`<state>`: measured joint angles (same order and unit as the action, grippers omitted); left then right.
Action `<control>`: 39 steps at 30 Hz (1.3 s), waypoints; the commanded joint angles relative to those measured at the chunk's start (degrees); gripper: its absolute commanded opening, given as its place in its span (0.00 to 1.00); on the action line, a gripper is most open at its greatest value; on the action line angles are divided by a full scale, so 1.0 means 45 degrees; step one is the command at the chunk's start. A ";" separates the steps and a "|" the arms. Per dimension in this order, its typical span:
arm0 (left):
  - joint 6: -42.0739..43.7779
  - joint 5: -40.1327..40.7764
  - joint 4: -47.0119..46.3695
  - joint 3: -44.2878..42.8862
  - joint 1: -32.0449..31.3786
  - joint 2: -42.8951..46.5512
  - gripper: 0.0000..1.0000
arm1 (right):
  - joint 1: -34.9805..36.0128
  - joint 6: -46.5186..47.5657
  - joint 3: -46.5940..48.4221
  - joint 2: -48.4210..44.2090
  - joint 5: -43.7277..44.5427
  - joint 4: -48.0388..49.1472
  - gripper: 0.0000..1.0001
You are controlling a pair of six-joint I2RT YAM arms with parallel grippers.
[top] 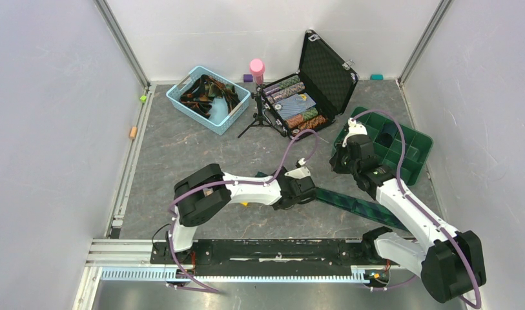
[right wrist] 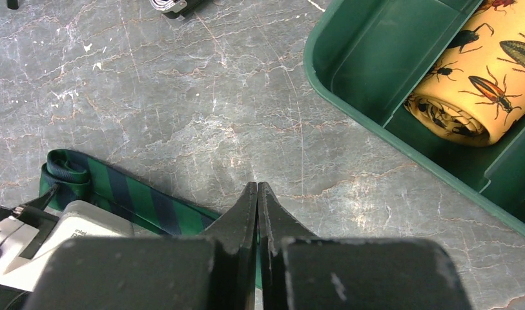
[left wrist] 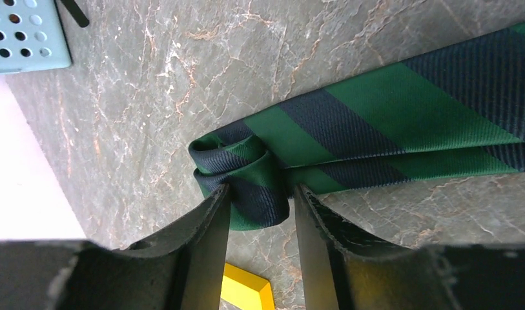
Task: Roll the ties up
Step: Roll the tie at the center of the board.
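**Item:** long, soft green-and-navy striped necktie (top: 353, 204), lying flat on the grey marbled tabletop (top: 182, 161) in front of the two arms. One end was wound into a small, loose roll (left wrist: 243, 173). The rest was unrolled.

**Long axis:** it ran from the roll, near the middle of the table, slantwise toward the robot's right and the near edge. From the roll, all the flat cloth lay on that one side, so further winding would have to travel that way.

**Left gripper** (left wrist: 259, 190): the nearer of the two, sitting directly at the roll. The jaws stood about half apart with the roll between them. One black finger (left wrist: 208, 232) lay against the roll's side, and the other was touching it or very nearly so. This was judged a light hold on the roll.

**Right gripper** (right wrist: 257, 187): jaws pressed together with nothing between them. It was placed over the table just beside the flat stretch of the necktie, a little way along from the roll. Its tips were not touching the cloth.

**Nearby:**
- A dark green compartmented plastic tray (right wrist: 350, 110), beyond the right gripper.
- A finished yellow-orange insect-print tie roll (right wrist: 466, 84), lying in one compartment of the tray.
- A pale blue perforated basket (top: 182, 97) at the far left, holding a tangle of dark ties (top: 208, 93).
- A small yellow block (left wrist: 247, 290) on the table beneath the left fingers.
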<state>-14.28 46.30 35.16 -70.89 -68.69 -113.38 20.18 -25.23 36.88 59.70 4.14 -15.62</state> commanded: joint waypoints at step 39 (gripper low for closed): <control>-0.0929 -0.2815 -0.2576 0.1383 0.1051 0.4189 0.65 | -0.0032 0.0920 -0.0071 -0.0064 -0.0391 0.1072 0.22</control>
<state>-15.81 33.91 27.20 -66.26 -65.32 -102.24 20.18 -23.64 36.71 59.70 1.98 -14.13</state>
